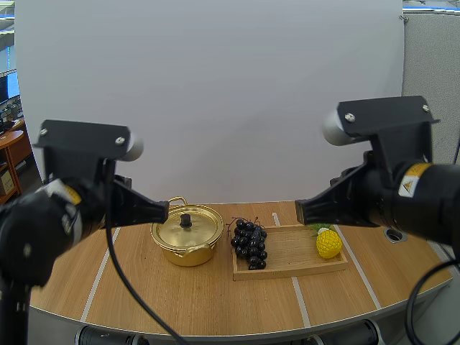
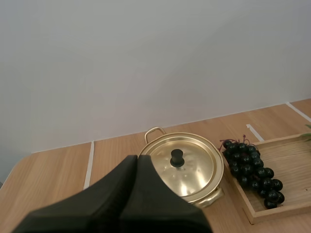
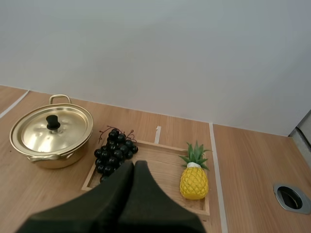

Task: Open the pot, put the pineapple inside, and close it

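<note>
A gold pot (image 1: 187, 233) stands left of centre on the table, its lid on, with a black knob (image 1: 185, 219) on top. A small yellow pineapple (image 1: 328, 243) with green leaves lies on its side at the right end of a wooden tray (image 1: 291, 253). My left gripper (image 1: 164, 211) hangs shut just left of the pot and above it. My right gripper (image 1: 300, 210) is shut too, raised over the tray, left of the pineapple. In the left wrist view the pot (image 2: 187, 165) lies just past the shut gripper (image 2: 136, 162). In the right wrist view the pineapple (image 3: 194, 178) lies beside the shut gripper (image 3: 134, 166).
A bunch of dark grapes (image 1: 249, 243) lies at the tray's left end, between pot and pineapple. A round metal hole (image 1: 394, 234) is set in the tabletop at the far right. The table's curved front edge runs close to the arms' bases.
</note>
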